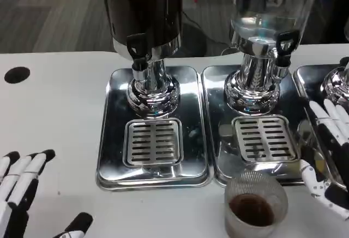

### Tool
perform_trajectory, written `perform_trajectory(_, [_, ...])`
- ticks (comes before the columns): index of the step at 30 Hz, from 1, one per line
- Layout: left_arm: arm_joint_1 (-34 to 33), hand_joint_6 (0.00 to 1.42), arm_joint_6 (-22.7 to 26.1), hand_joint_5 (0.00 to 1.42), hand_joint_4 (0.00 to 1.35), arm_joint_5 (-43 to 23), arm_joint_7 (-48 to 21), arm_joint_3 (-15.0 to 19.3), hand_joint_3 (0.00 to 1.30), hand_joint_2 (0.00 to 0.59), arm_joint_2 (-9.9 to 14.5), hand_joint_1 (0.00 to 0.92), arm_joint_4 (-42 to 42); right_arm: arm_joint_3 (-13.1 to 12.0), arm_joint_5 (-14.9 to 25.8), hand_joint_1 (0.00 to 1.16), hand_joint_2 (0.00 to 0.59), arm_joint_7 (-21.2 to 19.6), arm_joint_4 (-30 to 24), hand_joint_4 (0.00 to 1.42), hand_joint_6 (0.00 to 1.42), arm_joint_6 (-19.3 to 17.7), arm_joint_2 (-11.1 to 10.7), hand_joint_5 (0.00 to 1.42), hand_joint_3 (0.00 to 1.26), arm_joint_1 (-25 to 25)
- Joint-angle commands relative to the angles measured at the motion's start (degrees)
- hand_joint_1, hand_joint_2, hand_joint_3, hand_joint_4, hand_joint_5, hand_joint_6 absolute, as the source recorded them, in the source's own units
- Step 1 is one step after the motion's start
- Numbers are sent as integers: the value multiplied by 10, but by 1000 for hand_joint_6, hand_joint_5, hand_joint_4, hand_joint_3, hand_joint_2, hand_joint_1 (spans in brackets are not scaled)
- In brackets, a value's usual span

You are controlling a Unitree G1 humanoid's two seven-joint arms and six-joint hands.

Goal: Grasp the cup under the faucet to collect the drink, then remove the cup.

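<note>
A clear ribbed cup [256, 205] with dark drink in its bottom stands on the white table, just in front of the middle drip tray [264, 138]. My right hand [329, 156] is beside the cup on its right, fingers spread, thumb close to the rim; it holds nothing. The dark drink dispenser [144, 14] with its black faucet [136, 48] stands at the back left over the left drip tray [152, 142]. My left hand [22, 186] hovers at the lower left, fingers apart and empty.
A clear dispenser [267, 14] with a black tap [284, 44] stands over the middle tray. A third chrome base [337, 83] shows at the right edge. A black hole [17, 74] marks the table at the left.
</note>
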Motion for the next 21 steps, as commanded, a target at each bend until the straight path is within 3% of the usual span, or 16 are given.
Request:
perform_trajectory(1, [-11,257,-6,63,10,-12,-5,3,124,164,16,0,15,-3,21,445,586,-4,-5,0,0,-5,5,0,77,13])
perform_trajectory(8, [-39,270,4,74,10,-46,-10,6,124,156,29,0,49,3,22,442,586,-5,2,0,0,-5,6,0,85,24])
perform_trajectory(21, [-98,275,18,76,10,-59,-16,-3,124,145,45,0,91,6,22,420,586,-43,17,0,0,-18,30,0,118,62])
